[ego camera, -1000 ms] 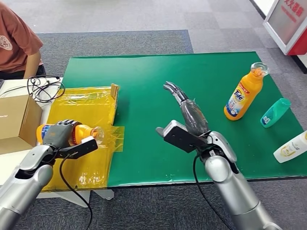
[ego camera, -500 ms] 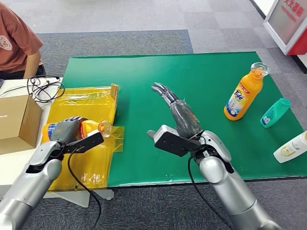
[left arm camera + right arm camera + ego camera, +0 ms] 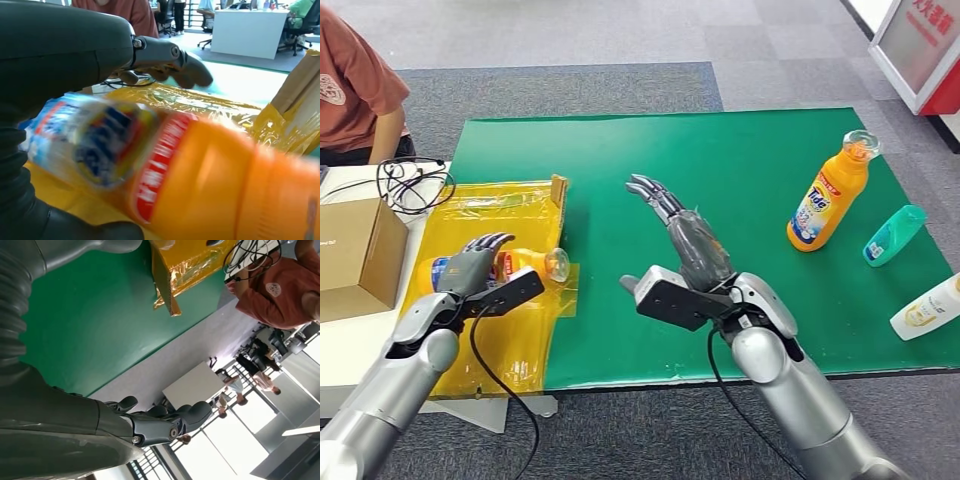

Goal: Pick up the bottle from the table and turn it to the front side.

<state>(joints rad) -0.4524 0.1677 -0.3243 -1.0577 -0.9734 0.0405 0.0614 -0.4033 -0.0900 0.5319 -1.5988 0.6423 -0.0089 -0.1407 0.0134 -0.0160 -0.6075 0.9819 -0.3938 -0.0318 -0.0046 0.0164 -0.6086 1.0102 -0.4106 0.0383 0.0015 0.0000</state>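
Now that the left hand point(image 3: 475, 265) has let go of the orange detergent bottle point(image 3: 524, 264) on the yellow plastic sheet point(image 3: 501, 215), its fingers look looser than a second ago — the tips now fan out above the label, and the bottle is no longer gripped. A second back the bottle was further toward 9 o'clock, the clear cap near the sheet's edge; now the cap points toward 3 o'clock, close to the green worktop point(image 3: 622, 160). Seen from the left wrist, the bottle point(image 3: 196, 175) is smeared with motion, its blue-and-red label tipped sideways, so I judge it is rolling loose on the sheet and the front is not yet squared up.

Across the same second the right hand point(image 3: 682, 235) has drifted toward 9 o'clock over the green surface, fingers straight and apart, holding nothing — idle, it seems, and away from the bottle.

A second Tide bottle point(image 3: 832, 195) stands upright at 2 o'clock, untouched.
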